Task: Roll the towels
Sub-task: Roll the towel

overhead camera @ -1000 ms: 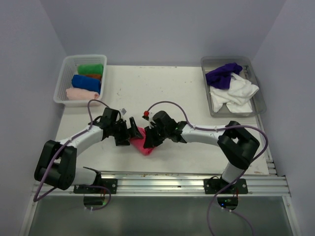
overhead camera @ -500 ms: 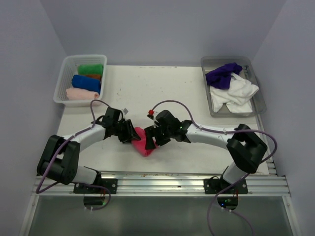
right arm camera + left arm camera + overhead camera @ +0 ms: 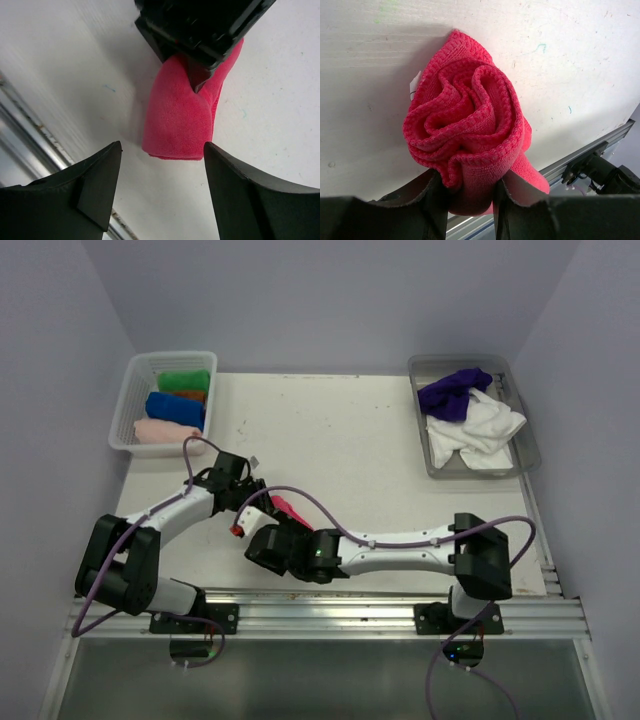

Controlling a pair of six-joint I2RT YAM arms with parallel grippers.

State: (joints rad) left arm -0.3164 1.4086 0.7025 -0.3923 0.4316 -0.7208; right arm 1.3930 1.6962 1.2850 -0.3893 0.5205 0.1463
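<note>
White tabletop (image 3: pixel 350 440) boxed in by pale lilac panels (image 3: pixel 330 300): we see the hot pink towel (image 3: pixel 467 130) coiled into a loose roll near the front edge, toward the left side, its spiral end facing the left wrist camera. The left gripper (image 3: pixel 470 197) is narrowed onto the roll's lower folds, pinching cloth between its fingers. The right gripper (image 3: pixel 162 155) stands wide and empty, pointed at the roll's other end from just beside it and touching nothing. Finished rolled towels (image 3: pixel 175 408) fill the white basket (image 3: pixel 170 356) at the far left corner, while the purple towel (image 3: pixel 450 392) and the white towel (image 3: pixel 478 432) lie crumpled in the grey tray (image 3: pixel 418 410) at the far right. We judge the roll itself to be the weak point: its layers gape and a single pinch holds them, so a lift or a sudden release could let the coil spring open. With both grippers this close, a careless swing could knock the roll loose or make them collide, and a nudged towel could slide over the nearby front rail (image 3: pixel 350 598).
</note>
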